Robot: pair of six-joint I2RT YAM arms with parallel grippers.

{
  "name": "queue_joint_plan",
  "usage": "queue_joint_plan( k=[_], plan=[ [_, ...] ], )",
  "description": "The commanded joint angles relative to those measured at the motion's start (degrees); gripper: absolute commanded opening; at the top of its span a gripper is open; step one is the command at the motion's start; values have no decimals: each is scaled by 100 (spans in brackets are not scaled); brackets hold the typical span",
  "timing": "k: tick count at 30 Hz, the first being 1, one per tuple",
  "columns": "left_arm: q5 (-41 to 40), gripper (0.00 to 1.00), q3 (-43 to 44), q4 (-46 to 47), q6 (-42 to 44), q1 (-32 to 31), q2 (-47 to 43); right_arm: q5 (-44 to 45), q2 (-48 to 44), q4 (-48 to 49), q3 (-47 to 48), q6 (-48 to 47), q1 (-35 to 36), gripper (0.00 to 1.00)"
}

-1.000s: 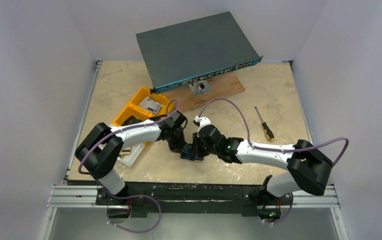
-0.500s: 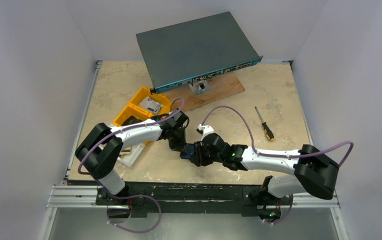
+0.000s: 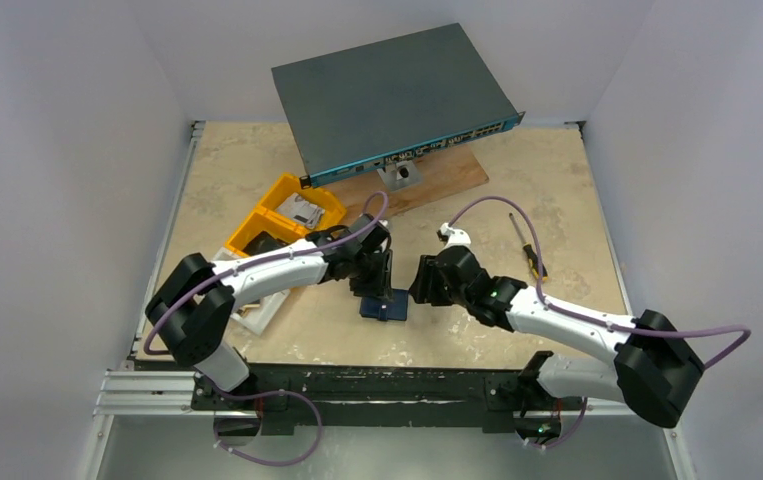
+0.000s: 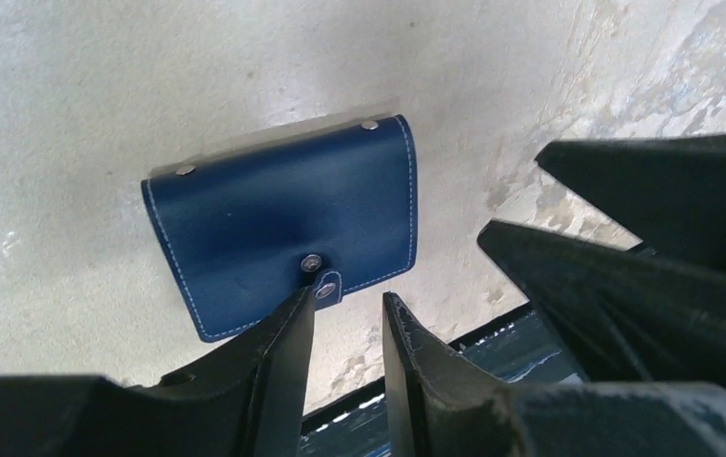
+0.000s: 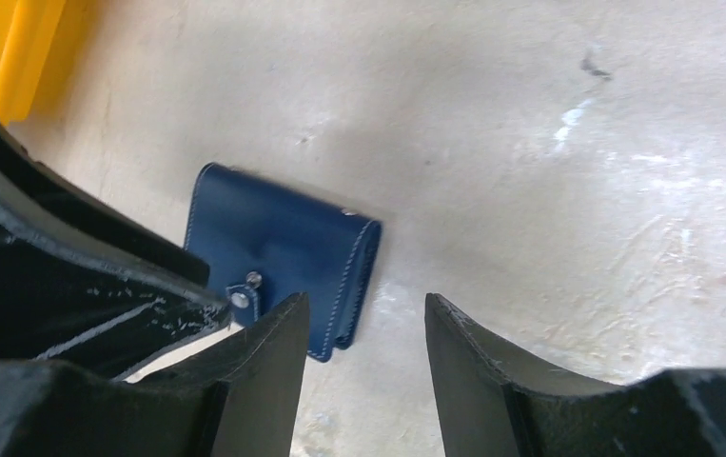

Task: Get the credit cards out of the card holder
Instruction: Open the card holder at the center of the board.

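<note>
1. The card holder (image 4: 283,224) lies shut and flat on the table (image 3: 557,200), near its front edge. It sits between my two claws, and neither touches it.
2. My left claw (image 4: 347,303) hangs released over the holder's tab side with nothing between its fingers. My right claw (image 5: 363,307) is likewise released and empty, just beside the holder.
3. I judge the holder light, soft-covered and smooth. It would likely slide on the table if pushed from one side only, so pinning it with one claw looks wise.
4. The best hold looks like the small tab (image 4: 326,284) with its snap, which is already undone. The credit cards should be thin, stiff and slick, best pinched by an exposed edge.
5. Count: one card holder, one tab, two claws. No credit cards show, so I cannot tell their number.
</note>
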Motion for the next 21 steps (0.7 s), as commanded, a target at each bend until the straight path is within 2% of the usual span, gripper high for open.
queue_joint_plan(
  k=[1,11,16,18,21],
  plan=[
    [-250,33,442,-210,318,-174,257,26,-280,-132,-105,30,-244,48],
    [-1032,43,756,-828,429,-597,709,-84,-257,-24,-226,76,-293,49],
    [-1178,44,772,-880,474,-726,803,-99,-257,0,-232,76,-302,49],
    [-1263,41,750,-847,517,-778,790,-107,-248,13,-236,77,-310,49],
    [-1394,23,777,-827,635,-836,779,-137,-224,51,-236,100,-311,49]
  ],
)
